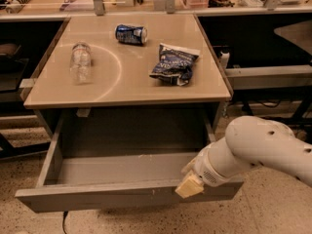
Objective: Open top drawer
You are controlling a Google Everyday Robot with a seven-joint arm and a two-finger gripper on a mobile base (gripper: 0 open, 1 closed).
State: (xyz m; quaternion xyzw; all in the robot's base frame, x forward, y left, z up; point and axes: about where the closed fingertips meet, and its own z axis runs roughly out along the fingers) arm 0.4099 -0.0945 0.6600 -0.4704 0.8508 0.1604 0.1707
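Observation:
The top drawer [87, 195] stands pulled far out from under the beige table, its grey front toward me and its plain grey tray interior [122, 168] bare. Small pale scratch marks show on the front right of centre. My gripper [189, 185] sits at the drawer's front top edge, right of centre, on the end of my white arm [258, 147] that reaches in from the right. Only a pale yellowish tip shows against the drawer front.
On the beige tabletop [126, 89] lie a clear plastic bottle [80, 62], a blue can [130, 34] and a dark snack bag [173, 65]. Dark desks stand left and right. A shelf with clutter runs along the back. Speckled floor lies below.

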